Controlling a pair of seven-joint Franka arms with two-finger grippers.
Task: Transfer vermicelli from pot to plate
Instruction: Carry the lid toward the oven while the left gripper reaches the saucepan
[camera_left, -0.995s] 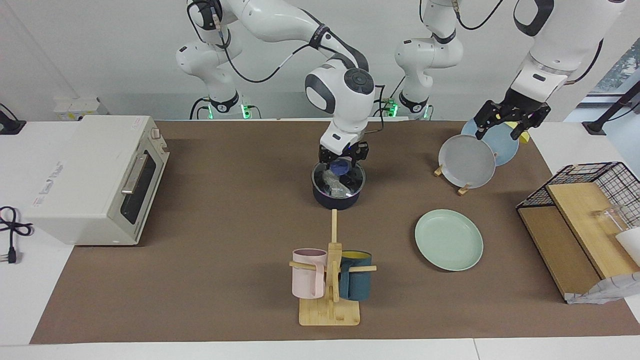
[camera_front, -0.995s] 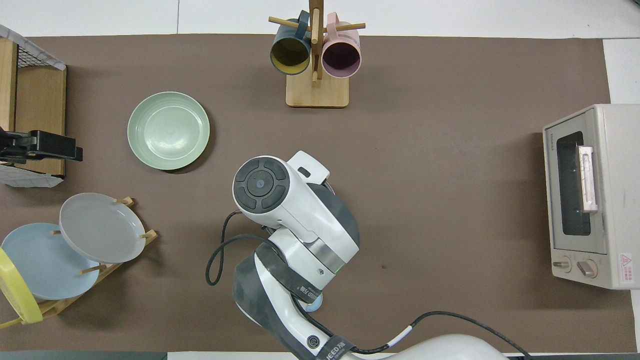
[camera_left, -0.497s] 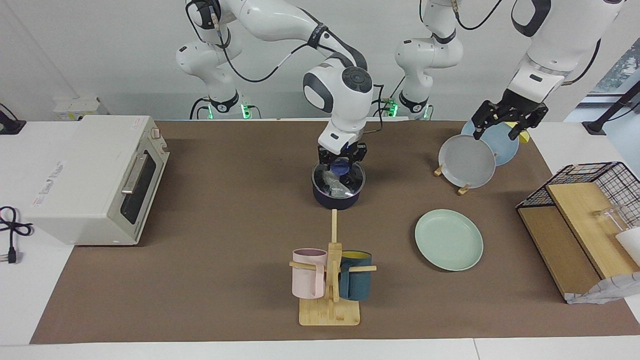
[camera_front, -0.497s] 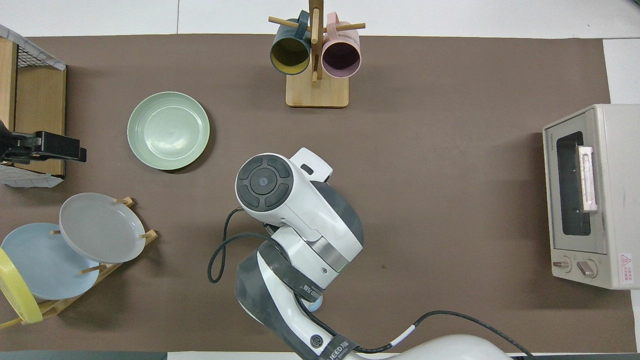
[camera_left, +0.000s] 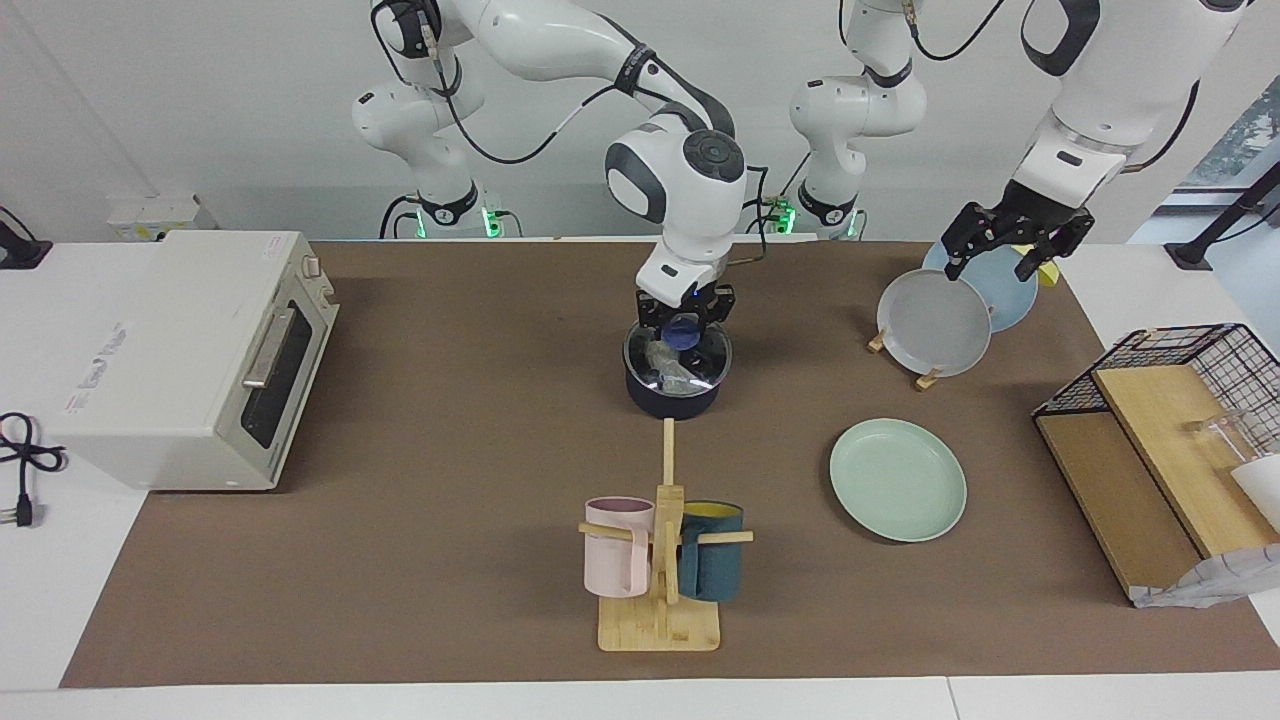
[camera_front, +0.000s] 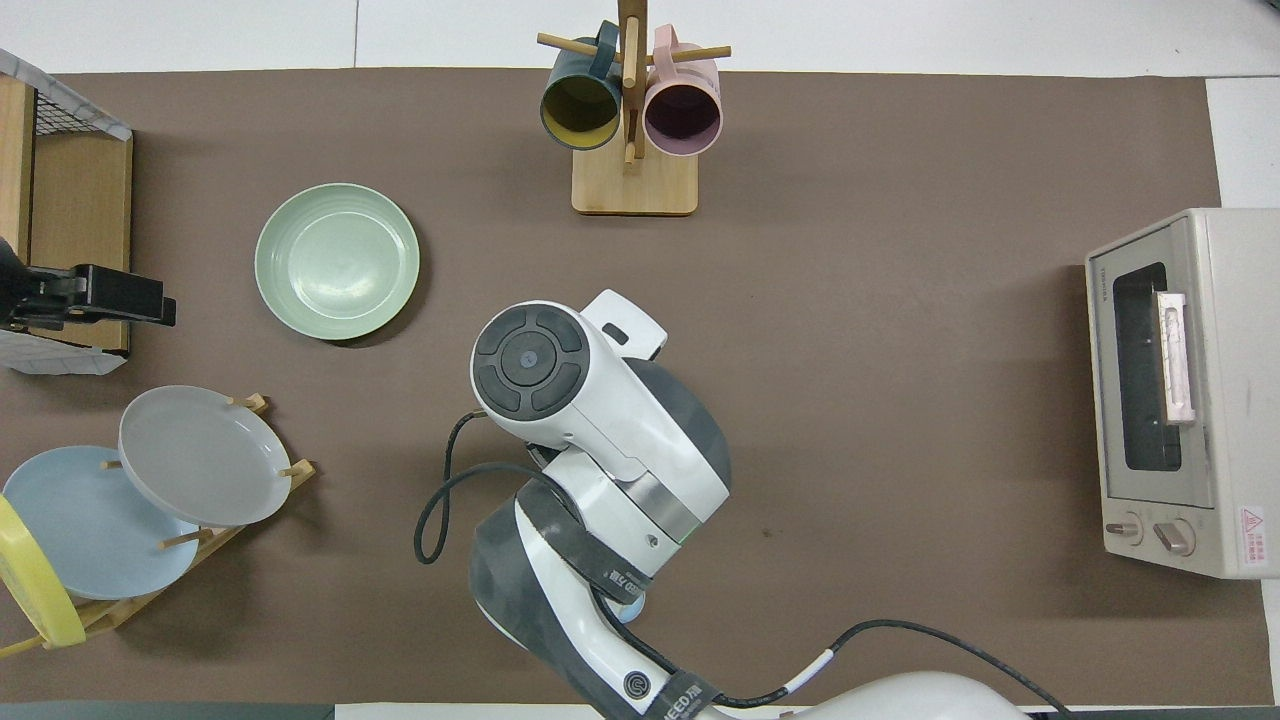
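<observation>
Facing view: the pot (camera_left: 673, 392) sits mid-table on the brown mat (camera_left: 450, 560), the glass lid (camera_left: 677, 357) resting on its rim. The vermicelli (camera_left: 668, 366) shows as a whitish lump through the glass, inside the pot. The right gripper (camera_left: 684, 321) is down on the lid, its fingers clenched on the blue knob (camera_left: 683, 331). The plate (camera_left: 898, 480) lies flat toward the left arm's end, farther from the robots than the pot and well apart from it, with bare mat between them. The mug rack (camera_left: 660, 560) stands farther from the robots than the pot, its top post in line with it. The left gripper (camera_left: 1005, 232) hangs over the plate rack holding the grey plate (camera_left: 935, 322) and the light blue plate (camera_left: 995, 285); its fingers stand spread, holding nothing. That arm waits. The toaster oven (camera_left: 190, 355) sits at the right arm's end, over the mat's edge.

Overhead view: the right arm's wrist covers the pot, lid and vermicelli entirely. The plate (camera_front: 337, 260) is in full view, open mat all round it. The left gripper (camera_front: 85, 296) is cut off at the frame edge over the wire basket (camera_front: 60, 150). The pot's handle cannot be made out in either view.
</observation>
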